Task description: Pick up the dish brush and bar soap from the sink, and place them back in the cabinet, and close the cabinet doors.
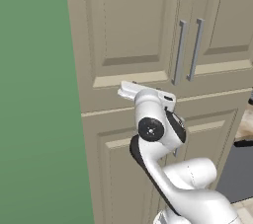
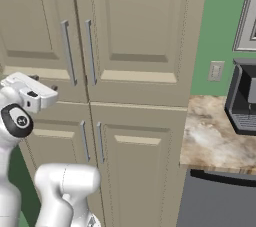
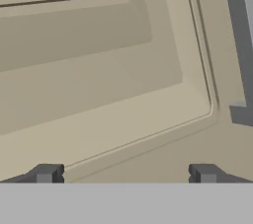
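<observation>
Cabinet doors (image 1: 148, 25) shut in front of you; gripper (image 3: 126, 173) jaws apart, empty, close to door panel. Risk: your forward push jams fingertips against panel, or snags bar handle (image 3: 240, 45).

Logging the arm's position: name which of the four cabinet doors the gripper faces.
The upper left door: the open gripper points at its panel's lower corner, beside the bottom end of its bar handle.

The tall beige cabinet (image 2: 135, 96) takes up the left and centre of the frame with its cabinet doors (image 2: 142, 31) shut, the white arm (image 2: 22, 116) rises at lower left, and a marbled worktop (image 2: 215, 136) with a dark appliance (image 2: 243, 98) sits at right.
</observation>
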### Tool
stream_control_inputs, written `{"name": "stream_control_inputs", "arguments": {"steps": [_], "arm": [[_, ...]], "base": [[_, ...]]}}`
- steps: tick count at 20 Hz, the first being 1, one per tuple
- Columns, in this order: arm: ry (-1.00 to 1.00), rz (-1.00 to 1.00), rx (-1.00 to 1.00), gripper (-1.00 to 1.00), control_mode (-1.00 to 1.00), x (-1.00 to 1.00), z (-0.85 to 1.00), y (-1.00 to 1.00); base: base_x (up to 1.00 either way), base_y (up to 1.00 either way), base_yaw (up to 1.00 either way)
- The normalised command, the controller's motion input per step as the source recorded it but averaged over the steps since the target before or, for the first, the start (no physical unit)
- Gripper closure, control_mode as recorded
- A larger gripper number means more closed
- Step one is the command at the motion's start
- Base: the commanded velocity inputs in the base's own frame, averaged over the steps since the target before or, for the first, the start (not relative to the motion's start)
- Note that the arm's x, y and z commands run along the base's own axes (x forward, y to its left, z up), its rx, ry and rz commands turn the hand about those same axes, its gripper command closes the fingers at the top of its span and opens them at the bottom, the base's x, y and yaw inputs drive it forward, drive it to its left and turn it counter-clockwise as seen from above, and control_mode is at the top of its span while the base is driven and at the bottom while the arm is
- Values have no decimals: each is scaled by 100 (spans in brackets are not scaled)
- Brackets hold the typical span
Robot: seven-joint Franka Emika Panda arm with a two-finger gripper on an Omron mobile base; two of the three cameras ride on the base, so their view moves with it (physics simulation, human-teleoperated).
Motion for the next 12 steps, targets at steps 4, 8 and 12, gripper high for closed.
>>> {"name": "stream_control_inputs", "arguments": {"steps": [4,8,12], "arm": [[-1,8,0,-100,-100,24,-2,-4],[-2,8,0,-100,-100,25,-3,-4],[-2,7,0,-100,-100,16,-1,-2]], "base": [[0,0,0],[0,0,0],[0,0,0]]}}
